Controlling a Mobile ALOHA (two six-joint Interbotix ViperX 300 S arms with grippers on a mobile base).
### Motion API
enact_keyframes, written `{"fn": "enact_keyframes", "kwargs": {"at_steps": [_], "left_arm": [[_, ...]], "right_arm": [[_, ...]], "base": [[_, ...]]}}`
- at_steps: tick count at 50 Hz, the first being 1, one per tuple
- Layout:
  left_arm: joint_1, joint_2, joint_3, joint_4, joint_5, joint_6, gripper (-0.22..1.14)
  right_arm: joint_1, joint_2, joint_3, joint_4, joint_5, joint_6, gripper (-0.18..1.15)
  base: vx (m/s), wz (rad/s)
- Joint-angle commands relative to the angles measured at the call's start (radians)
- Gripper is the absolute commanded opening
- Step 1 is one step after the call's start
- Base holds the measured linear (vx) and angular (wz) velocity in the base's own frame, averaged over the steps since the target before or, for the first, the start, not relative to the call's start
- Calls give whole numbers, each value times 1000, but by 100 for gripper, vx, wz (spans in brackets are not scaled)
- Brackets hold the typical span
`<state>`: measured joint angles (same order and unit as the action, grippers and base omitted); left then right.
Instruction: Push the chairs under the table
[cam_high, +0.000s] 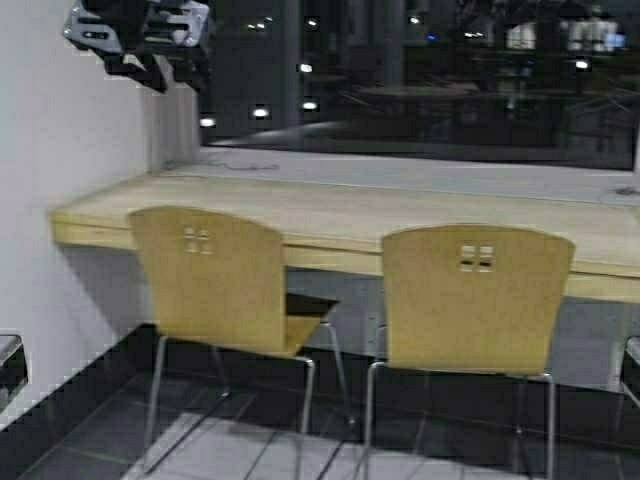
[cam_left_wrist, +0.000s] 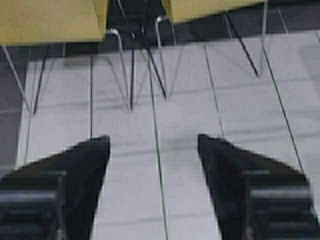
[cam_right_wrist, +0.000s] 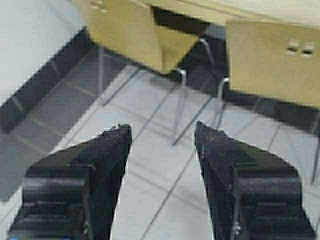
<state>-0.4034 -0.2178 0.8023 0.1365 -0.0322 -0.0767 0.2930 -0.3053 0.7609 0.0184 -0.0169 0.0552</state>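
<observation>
Two yellow-tan chairs stand at the long pale-wood table (cam_high: 330, 210). The left chair (cam_high: 215, 285) is turned at an angle, and its seat pokes partly under the table edge. The right chair (cam_high: 475, 300) faces the table squarely with its back just in front of the edge. My left gripper (cam_left_wrist: 152, 142) hangs open over the tiled floor, short of the chair legs (cam_left_wrist: 131, 70). My right gripper (cam_right_wrist: 162, 131) is also open above the floor, with the left chair (cam_right_wrist: 130, 30) and the right chair (cam_right_wrist: 272, 62) ahead of it. Both grippers hold nothing.
A white wall (cam_high: 70, 130) with black skirting closes the left side. A dark window (cam_high: 420, 80) runs behind the table. My left gripper (cam_high: 140, 35) hangs at the upper left. The floor (cam_high: 230, 450) has grey tiles.
</observation>
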Motion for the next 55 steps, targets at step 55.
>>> {"fn": "enact_keyframes", "kwargs": {"at_steps": [55], "left_arm": [[5,11,-37,-11,6,-49,89]], "right_arm": [[-34,58,-17,-3,-6,-3,81]], "base": [[-35,20]]}}
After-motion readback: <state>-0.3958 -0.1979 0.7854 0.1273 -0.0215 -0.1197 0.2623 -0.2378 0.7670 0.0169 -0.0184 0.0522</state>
